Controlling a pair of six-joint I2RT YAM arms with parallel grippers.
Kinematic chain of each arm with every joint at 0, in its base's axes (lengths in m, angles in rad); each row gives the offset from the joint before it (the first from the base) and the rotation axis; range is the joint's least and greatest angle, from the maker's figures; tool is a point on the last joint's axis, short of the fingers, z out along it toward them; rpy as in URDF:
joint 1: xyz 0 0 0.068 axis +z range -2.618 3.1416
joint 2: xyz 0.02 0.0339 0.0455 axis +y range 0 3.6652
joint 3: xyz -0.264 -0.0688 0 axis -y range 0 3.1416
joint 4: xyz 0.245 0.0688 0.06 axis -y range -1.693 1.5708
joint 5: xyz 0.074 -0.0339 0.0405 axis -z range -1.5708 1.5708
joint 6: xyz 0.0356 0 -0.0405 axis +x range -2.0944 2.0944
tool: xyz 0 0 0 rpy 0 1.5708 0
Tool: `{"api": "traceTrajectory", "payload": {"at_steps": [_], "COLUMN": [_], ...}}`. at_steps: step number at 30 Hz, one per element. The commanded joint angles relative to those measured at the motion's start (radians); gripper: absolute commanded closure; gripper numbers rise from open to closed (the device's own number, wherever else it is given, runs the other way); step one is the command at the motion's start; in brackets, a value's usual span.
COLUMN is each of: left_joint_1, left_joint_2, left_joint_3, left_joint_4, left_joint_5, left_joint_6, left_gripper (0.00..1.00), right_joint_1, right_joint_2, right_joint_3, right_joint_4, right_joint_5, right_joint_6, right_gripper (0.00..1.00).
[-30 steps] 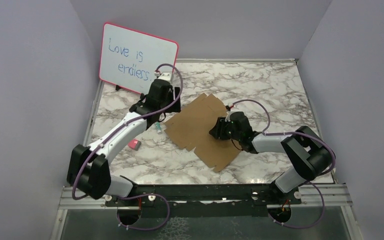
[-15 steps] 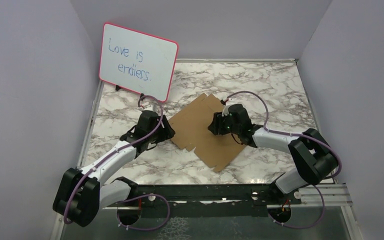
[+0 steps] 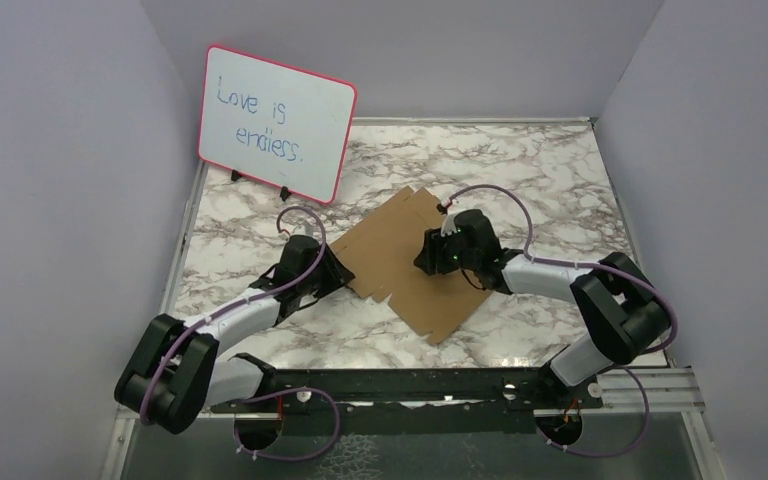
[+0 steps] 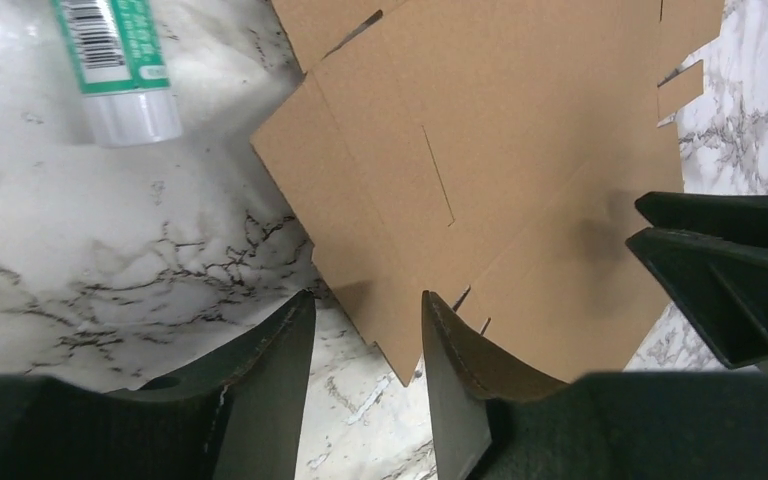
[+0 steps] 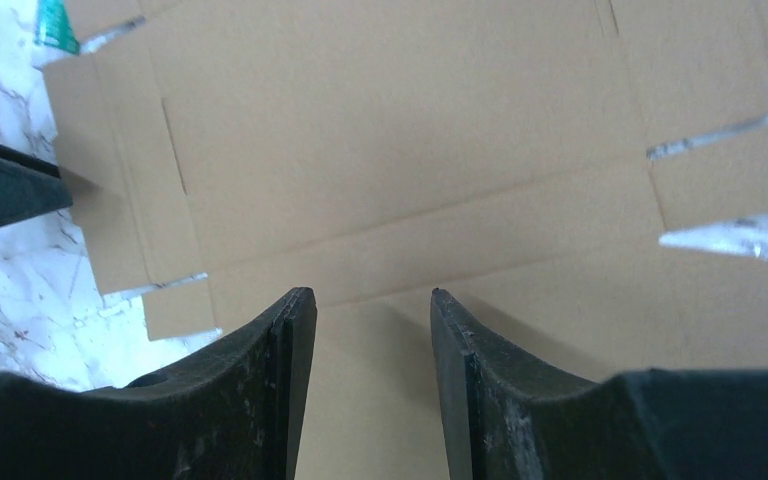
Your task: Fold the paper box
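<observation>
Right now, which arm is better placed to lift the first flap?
Probably left: the left gripper, open, sits at an edge flap of the paper box. The right gripper, also open, hangs over the sheet's middle.

Paper box [image 3: 415, 265]: plain brown cardboard throughout. Desk [image 3: 520, 170]: white marble pattern with grey-black veining; whiteboard [image 3: 277, 125] white, pink frame, blue handwriting. Tube [image 4: 120, 60] green and white with a black barcode; left hand [image 4: 367, 297] and right hand [image 5: 368, 293] both black, left arm [image 3: 230, 318] and right arm [image 3: 545, 272] white with black joints.

White arms [image 3: 545, 272], black joints; looping purple cables [image 3: 485, 187]; tapered black fingers [image 5: 250, 400]
</observation>
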Motion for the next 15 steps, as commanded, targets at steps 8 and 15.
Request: {"api": "traceTrajectory", "payload": {"at_steps": [8,15], "left_joint_1": [-0.011,-0.010], "left_joint_2": [0.173,0.176], "left_joint_3": [0.090,0.179], "left_joint_4": [0.123,0.028], "left_joint_5": [0.065,0.033], "left_joint_6": [0.050,0.146], "left_gripper": [0.72,0.96], "right_joint_1": [-0.003,-0.003], "right_joint_2": [-0.007,0.000], "right_joint_3": [-0.071,0.072], "right_joint_4": [-0.017,-0.075], "right_joint_5": [-0.065,-0.100], "right_joint_6": [0.072,0.025], "right_gripper": [0.49,0.47]}}
